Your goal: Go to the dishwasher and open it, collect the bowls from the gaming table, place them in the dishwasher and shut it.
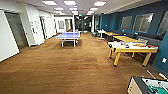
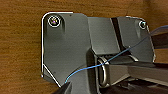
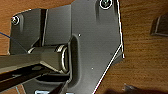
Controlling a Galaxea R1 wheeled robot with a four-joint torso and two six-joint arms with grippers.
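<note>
The gaming table (image 1: 147, 86) sits low to the robot's right across the wood floor (image 1: 62, 70); whether either pincer is open, I cannot tell.

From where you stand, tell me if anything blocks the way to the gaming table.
Nothing visible does. The gaming table, with its green field and rods, sits close at the lower right of the head view, and bare wooden floor lies before it. The yellow-legged table stands farther back on the right, and the blue table-tennis table farther off.

bright ceiling panels (image 1: 70, 3), blurry frames
</note>
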